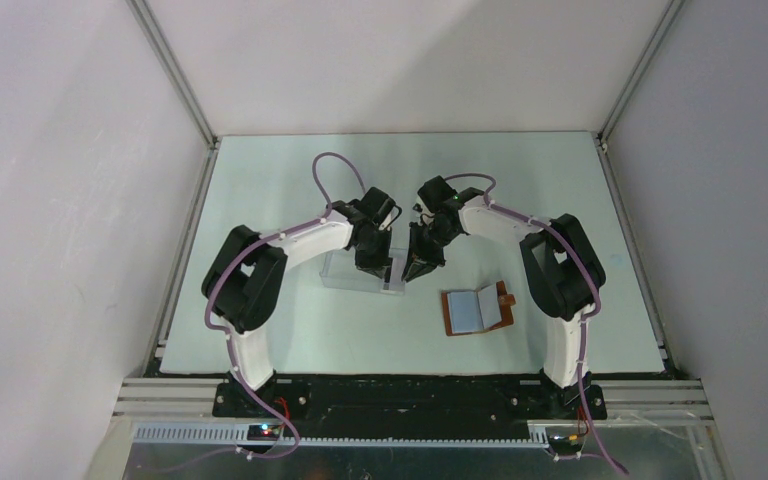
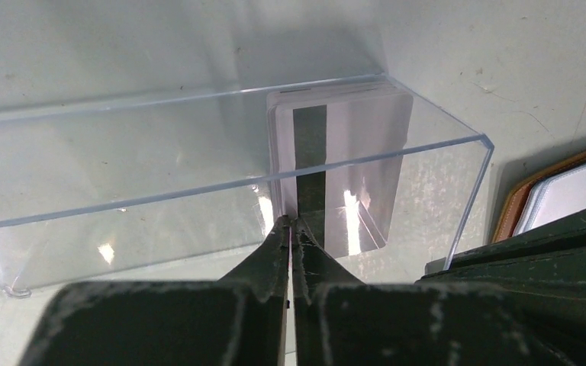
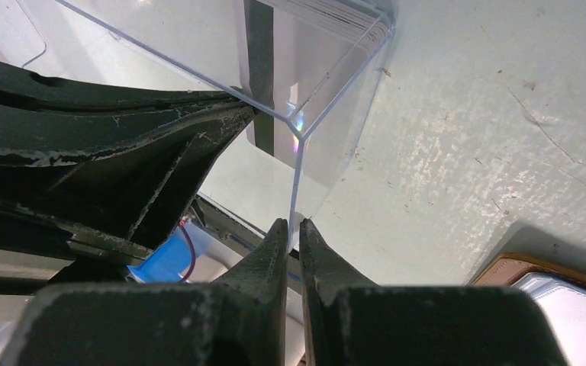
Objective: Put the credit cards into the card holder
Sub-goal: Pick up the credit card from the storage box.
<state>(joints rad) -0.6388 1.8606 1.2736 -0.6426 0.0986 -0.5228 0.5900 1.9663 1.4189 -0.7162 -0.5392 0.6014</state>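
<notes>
Near the middle of the bench (image 1: 260,200), from above, we see a clear box (image 1: 345,272) lying with its long side parallel to the near edge. The left gripper (image 1: 378,270) is over its right end and the right gripper (image 1: 420,272) is just beside that end. The wallet (image 1: 478,310) lies open, pale pockets up, toward the near edge and right of centre, apart from the box. White panels (image 1: 60,150) close the bench in at the back and on both sides.

From the left wrist we find the cards (image 2: 351,137) in a stack, lying flat inside the box at its right end, dark stripe up. The left jaws are pressed almost together, their tips at the box's near wall. We cannot tell whether they hold anything.

From the right wrist the jaws are narrow, and the box's corner edge runs down into the slit between them. The bench surface is pale green, scuffed and speckled.
</notes>
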